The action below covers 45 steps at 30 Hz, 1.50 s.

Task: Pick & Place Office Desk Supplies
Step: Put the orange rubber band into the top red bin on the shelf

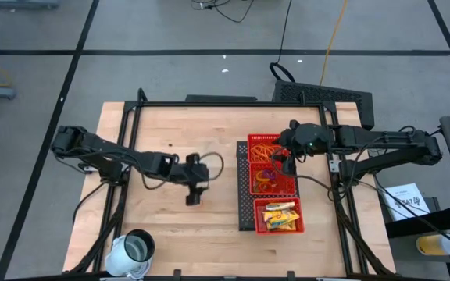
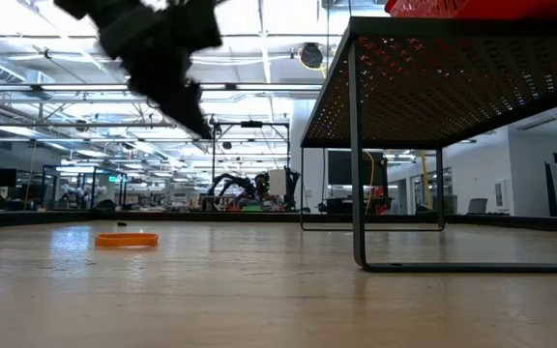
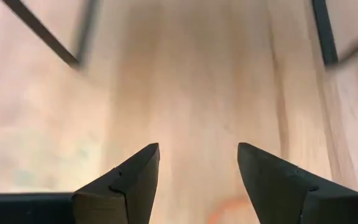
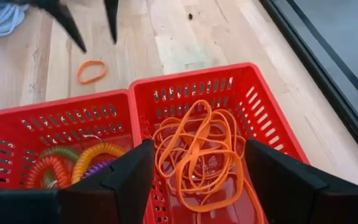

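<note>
Left gripper: jaws apart, empty, above the loose rubber band left of the red tray.
Right gripper: apart, empty, over the tray's far compartment.
Risk: the thin, flat band may slip the closing fingertips.

A: What stands on the light wooden desk?
B: A red perforated plastic tray with three compartments, right of centre in the overhead frame, raised on a black wire stand.
A: Anything else?
B: A white cylindrical cup at the lower left, and a black mesh-topped object beyond the desk's upper right edge.
</note>
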Available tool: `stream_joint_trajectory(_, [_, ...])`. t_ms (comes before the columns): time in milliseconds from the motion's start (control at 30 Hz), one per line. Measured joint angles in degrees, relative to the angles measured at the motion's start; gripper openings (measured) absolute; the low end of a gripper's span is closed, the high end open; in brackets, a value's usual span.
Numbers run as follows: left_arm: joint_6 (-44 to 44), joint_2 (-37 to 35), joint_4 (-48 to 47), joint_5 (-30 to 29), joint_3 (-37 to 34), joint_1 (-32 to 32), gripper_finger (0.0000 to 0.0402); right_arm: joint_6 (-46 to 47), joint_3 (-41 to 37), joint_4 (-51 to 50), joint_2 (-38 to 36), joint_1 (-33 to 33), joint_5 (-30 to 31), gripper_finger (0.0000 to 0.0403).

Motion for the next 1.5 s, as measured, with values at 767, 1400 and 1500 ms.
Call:
stream_joint_trajectory(767, [-9.79,17.38,0.42,4.46,-3.65,-6.78,0.0225,-0.23,-0.01,1.15,0.02,0.02,0.01,0.0238])
stream_joint_trajectory(1400, [-8.35,17.00,0.11,0.15,-3.99,-2.00,0.0015,-1.11,-0.03,1.13,0.02,0.02,0.01,0.0237])
stream_joint_trajectory(1500, [-6.41,15.41,-0.27,-1.10,-4.09,-1.82,0.0034,-1.11,-0.03,1.10,0.02,0.02,0.01,0.0235])
